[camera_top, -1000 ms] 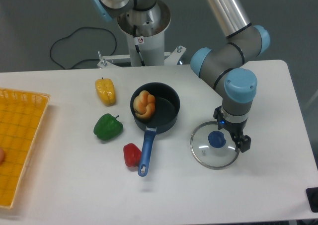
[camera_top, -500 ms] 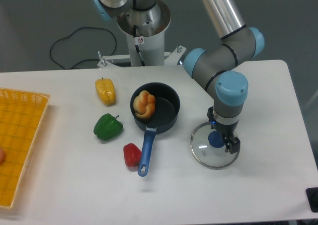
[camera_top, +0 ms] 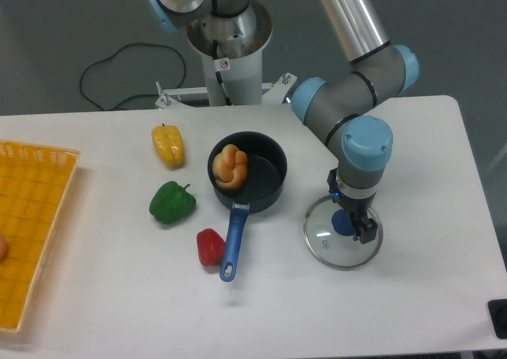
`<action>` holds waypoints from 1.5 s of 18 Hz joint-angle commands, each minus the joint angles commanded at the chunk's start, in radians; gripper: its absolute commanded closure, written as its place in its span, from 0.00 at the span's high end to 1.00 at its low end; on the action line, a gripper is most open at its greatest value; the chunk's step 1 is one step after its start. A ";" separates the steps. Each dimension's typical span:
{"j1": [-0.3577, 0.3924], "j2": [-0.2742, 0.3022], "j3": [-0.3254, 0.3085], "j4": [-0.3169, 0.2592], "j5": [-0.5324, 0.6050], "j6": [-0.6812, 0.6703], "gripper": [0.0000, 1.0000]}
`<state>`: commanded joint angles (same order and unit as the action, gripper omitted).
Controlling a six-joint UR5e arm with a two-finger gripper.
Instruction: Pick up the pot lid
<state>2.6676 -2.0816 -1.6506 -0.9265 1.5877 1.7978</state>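
Note:
My gripper (camera_top: 352, 215) is over the right part of the pot lid, its two fingers apart, one toward the back left and the other toward the front right. The round, see-through pot lid (camera_top: 325, 244) has a thin dark rim and lies on the table. Its blue knob (camera_top: 342, 223) shows beside and partly between the fingers. Whether the fingertips are level with the knob or above it, I cannot tell. The gripper body hides the lid's back right edge.
Left of the lid is a black pan (camera_top: 269, 157) with a blue handle (camera_top: 234, 244), holding a brown twisted bread-like item (camera_top: 230, 168). Further left are yellow (camera_top: 168, 146), green (camera_top: 172, 203) and red (camera_top: 211, 248) vegetable-like items. A yellow-orange crate (camera_top: 36, 216) stands at the left edge.
The gripper has moved left from the lid's right side, bringing its fingers closer to the blue knob. The lid and the other objects have stayed put.

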 joint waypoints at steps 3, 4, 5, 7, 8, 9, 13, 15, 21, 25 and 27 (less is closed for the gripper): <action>-0.002 -0.011 0.005 0.005 0.000 0.000 1.00; -0.002 -0.012 0.006 0.005 0.000 0.000 1.00; -0.002 -0.017 0.011 0.005 0.000 -0.002 1.00; -0.005 -0.023 0.012 0.006 0.000 -0.009 1.00; -0.006 -0.025 0.012 0.006 0.000 -0.012 1.00; -0.008 -0.029 0.012 0.006 0.000 -0.012 1.00; -0.009 -0.031 0.012 0.006 0.002 -0.012 1.00; -0.009 -0.032 0.011 0.006 0.002 -0.014 1.00; -0.009 -0.032 0.006 0.003 0.003 -0.018 0.85; -0.009 -0.032 0.005 0.003 0.003 -0.018 0.74; -0.009 -0.032 0.005 0.003 0.003 -0.020 0.73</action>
<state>2.6584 -2.1138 -1.6460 -0.9235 1.5907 1.7779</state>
